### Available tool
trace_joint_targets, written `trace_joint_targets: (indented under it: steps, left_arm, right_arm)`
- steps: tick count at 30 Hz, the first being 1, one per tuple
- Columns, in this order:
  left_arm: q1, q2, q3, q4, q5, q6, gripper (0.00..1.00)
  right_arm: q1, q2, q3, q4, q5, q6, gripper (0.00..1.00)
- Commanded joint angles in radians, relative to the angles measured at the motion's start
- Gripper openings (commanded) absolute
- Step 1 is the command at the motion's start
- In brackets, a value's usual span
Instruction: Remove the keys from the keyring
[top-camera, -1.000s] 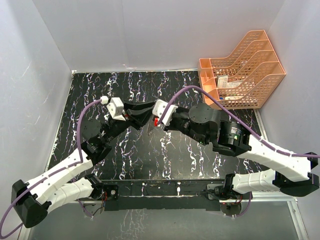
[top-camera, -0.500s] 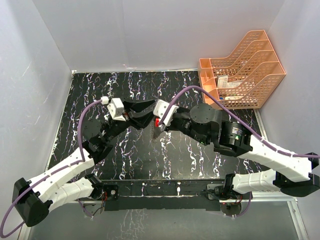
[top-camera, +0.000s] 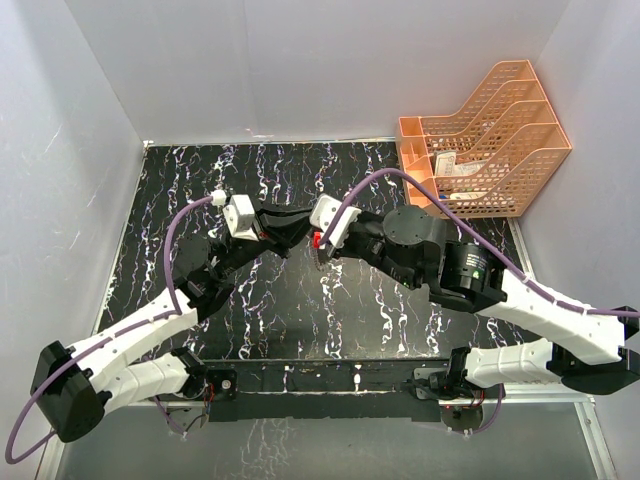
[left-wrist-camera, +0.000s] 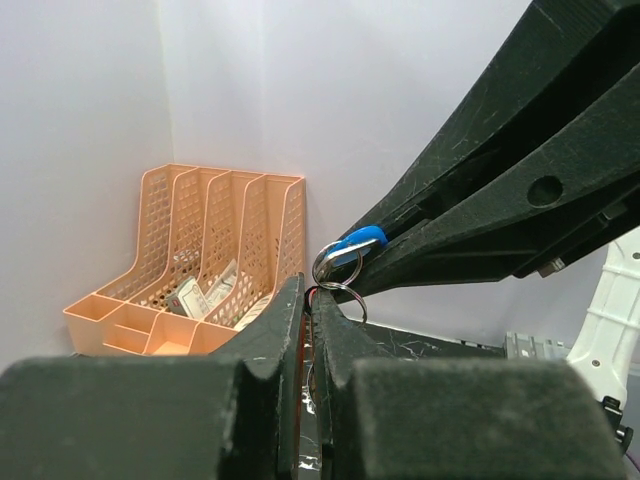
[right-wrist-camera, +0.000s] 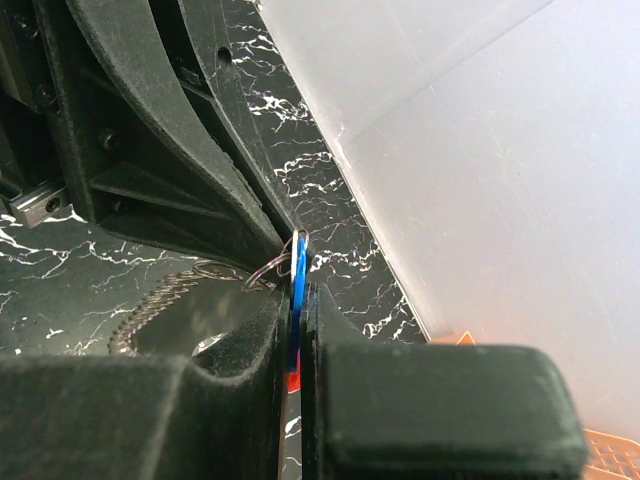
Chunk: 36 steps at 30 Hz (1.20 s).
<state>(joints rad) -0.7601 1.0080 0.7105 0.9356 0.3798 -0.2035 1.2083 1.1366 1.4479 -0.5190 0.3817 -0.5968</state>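
Observation:
My two grippers meet above the middle of the black marbled table (top-camera: 200, 180). My right gripper (top-camera: 313, 246) is shut on the blue-headed key (right-wrist-camera: 299, 268), which also shows in the left wrist view (left-wrist-camera: 362, 238). A silver split ring (left-wrist-camera: 337, 264) hangs from the key. My left gripper (top-camera: 294, 238) is shut on the thin metal rings of the keyring (left-wrist-camera: 314, 292). A red spot (top-camera: 314, 240) shows between the two grippers. A short metal chain (right-wrist-camera: 150, 305) hangs from the rings. Most of the keyring is hidden by the fingers.
An orange mesh file rack (top-camera: 485, 140) with papers stands at the back right corner and shows in the left wrist view (left-wrist-camera: 200, 250). Grey walls enclose the table on the left, back and right.
My left gripper has shifted slightly right towards the right gripper, and the right gripper has hardly moved. The chain now hangs slightly further right between them. The left gripper has just closed, and the right one stays shut.

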Motion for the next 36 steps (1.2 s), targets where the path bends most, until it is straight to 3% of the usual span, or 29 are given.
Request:
trace_joint_targets:
  steps: [1,6,11,22,36]
  left_arm:
    - [-0.001,-0.011,0.048,0.004,0.028,0.015,0.0]
    - [-0.001,-0.057,0.076,-0.184,-0.089,0.083,0.0]
    - [-0.002,-0.087,0.076,-0.248,-0.201,0.125,0.0]
    - [-0.001,-0.075,0.072,-0.137,-0.242,0.093,0.0]
    - [0.0,-0.069,0.097,-0.119,-0.235,0.053,0.0]
  right_arm:
    - [0.014,-0.029,-0.001,0.073,-0.052,0.023,0.0]
    - [0.014,-0.049,-0.012,0.084,-0.024,0.022,0.0]
    - [0.014,-0.05,-0.009,0.077,-0.023,0.026,0.0]
    - [0.014,-0.016,-0.038,0.074,-0.044,0.05,0.0]
    - [0.014,-0.005,-0.066,0.084,-0.069,0.068,0.0]
